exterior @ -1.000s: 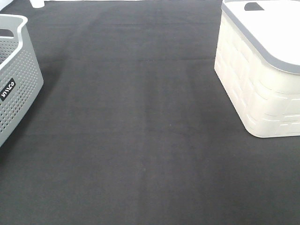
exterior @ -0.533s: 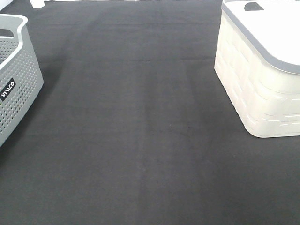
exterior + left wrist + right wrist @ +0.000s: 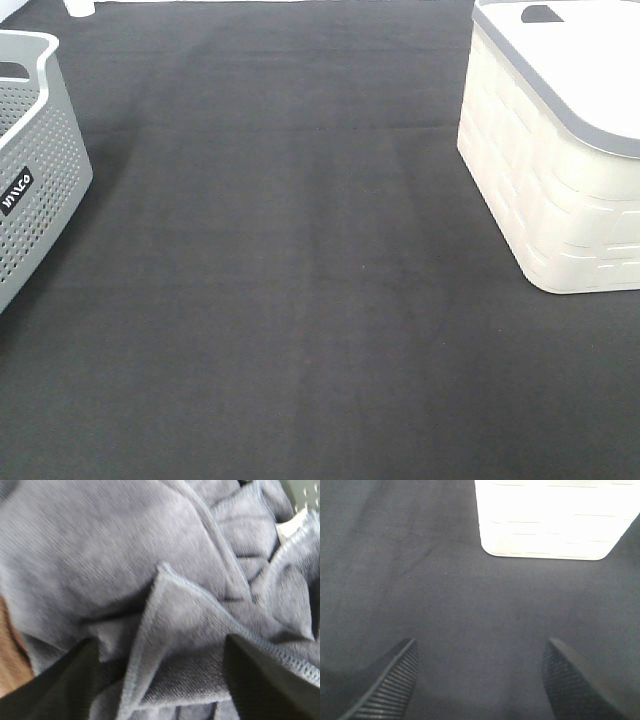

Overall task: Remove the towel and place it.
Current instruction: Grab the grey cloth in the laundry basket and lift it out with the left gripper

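The towel [image 3: 125, 555], a crumpled grey-purple terry cloth with a stitched hem and a small white tag [image 3: 286, 529], fills the left wrist view. My left gripper [image 3: 160, 680] is open, with its dark fingers [image 3: 65, 680] on either side of a raised fold, very close above the cloth. My right gripper [image 3: 480, 680] is open and empty above the black table cover, facing the white basket [image 3: 550, 520]. Neither arm nor the towel shows in the exterior high view.
A grey perforated basket [image 3: 35, 150] stands at the left edge and a white basket [image 3: 560, 170] with a grey rim at the right on the black cover [image 3: 300, 280]. Something brown [image 3: 10, 655] lies beside the towel.
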`<state>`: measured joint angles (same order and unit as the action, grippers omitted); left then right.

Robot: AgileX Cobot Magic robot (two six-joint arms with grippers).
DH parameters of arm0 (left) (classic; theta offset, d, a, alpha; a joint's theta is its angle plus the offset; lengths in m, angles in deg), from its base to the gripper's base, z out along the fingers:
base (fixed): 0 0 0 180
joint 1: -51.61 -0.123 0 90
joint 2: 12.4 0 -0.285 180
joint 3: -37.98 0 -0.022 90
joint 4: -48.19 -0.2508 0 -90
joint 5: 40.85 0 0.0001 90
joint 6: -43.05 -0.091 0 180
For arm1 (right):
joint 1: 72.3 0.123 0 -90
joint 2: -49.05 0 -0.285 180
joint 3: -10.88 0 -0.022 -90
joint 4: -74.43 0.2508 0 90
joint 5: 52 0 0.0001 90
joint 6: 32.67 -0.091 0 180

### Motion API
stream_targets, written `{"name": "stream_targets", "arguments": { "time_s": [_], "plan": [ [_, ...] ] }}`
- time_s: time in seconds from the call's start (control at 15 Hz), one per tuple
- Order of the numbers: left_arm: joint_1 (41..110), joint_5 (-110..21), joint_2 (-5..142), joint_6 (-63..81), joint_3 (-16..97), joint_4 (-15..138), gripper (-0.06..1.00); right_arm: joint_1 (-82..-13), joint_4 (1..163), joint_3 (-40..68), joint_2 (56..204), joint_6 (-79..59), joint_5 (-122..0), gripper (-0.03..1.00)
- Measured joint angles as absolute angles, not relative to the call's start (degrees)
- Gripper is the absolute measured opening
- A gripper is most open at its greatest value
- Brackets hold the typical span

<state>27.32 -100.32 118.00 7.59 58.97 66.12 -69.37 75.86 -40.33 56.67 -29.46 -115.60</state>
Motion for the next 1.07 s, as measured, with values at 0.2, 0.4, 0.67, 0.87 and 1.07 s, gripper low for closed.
{"name": "stream_targets", "arguments": {
  "time_s": [0.2, 0.4, 0.67, 0.87, 1.07],
  "plan": [
    [27.3, -100.0, 118.0, 7.6, 59.0, 65.7, 0.55, -69.4, 75.9, -40.3, 56.7, -29.5, -115.6, 0.68],
    [27.3, -100.1, 118.1, 7.6, 59.0, 65.0, 0.55, -69.4, 75.9, -40.3, 56.7, -29.5, -115.6, 0.68],
    [27.8, -100.1, 119.5, 7.6, 59.0, 64.7, 0.52, -69.4, 75.9, -40.3, 56.7, -29.5, -115.6, 0.68],
    [28.5, -99.7, 119.9, 6.5, 59.0, 64.7, 0.39, -69.4, 75.9, -40.3, 56.7, -29.5, -115.6, 0.68],
    [28.6, -98.7, 119.9, 6.0, 59.0, 64.5, 0.18, -69.4, 75.9, -40.3, 56.7, -29.5, -115.6, 0.68]
  ]
}}
